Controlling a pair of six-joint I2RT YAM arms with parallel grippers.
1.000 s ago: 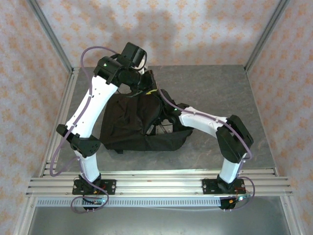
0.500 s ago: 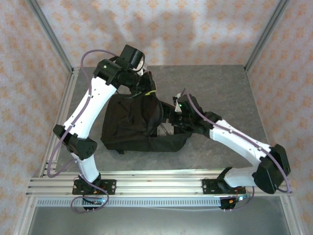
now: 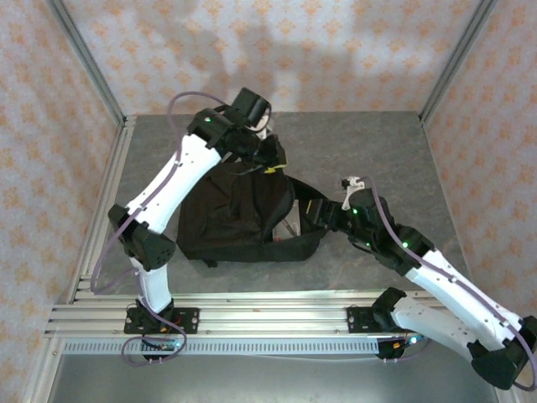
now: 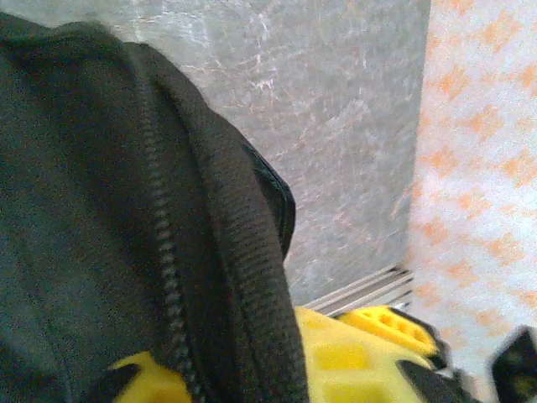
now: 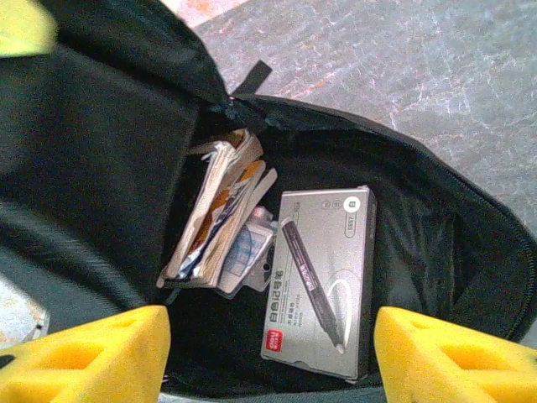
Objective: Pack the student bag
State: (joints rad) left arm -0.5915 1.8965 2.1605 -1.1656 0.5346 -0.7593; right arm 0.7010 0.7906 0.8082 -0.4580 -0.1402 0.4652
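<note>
The student bag (image 3: 226, 214), a soft black backpack, lies in the middle of the table with its mouth open toward the right. My left gripper (image 3: 273, 155) is at the bag's far top edge. In the left wrist view the zipped rim of the student bag (image 4: 218, 252) runs between the yellow pads of my left gripper (image 4: 239, 374), touching both. My right gripper (image 3: 312, 210) hovers open just outside the mouth, its jaws wide with nothing between them (image 5: 273, 361). Inside the student bag (image 5: 101, 126) lie a silver pen box (image 5: 323, 277) and worn books (image 5: 218, 210).
A small clear-packed calculator-like item (image 5: 247, 256) sits between the books and the pen box. Bare grey tabletop (image 3: 377, 151) surrounds the bag. Metal frame posts and patterned walls close in the table, and an aluminium rail (image 3: 268, 315) runs along the near edge.
My right arm has drawn back out of the bag to the right, its elbow swinging low toward the near right corner. My left gripper has shifted right with the bag's rim.
</note>
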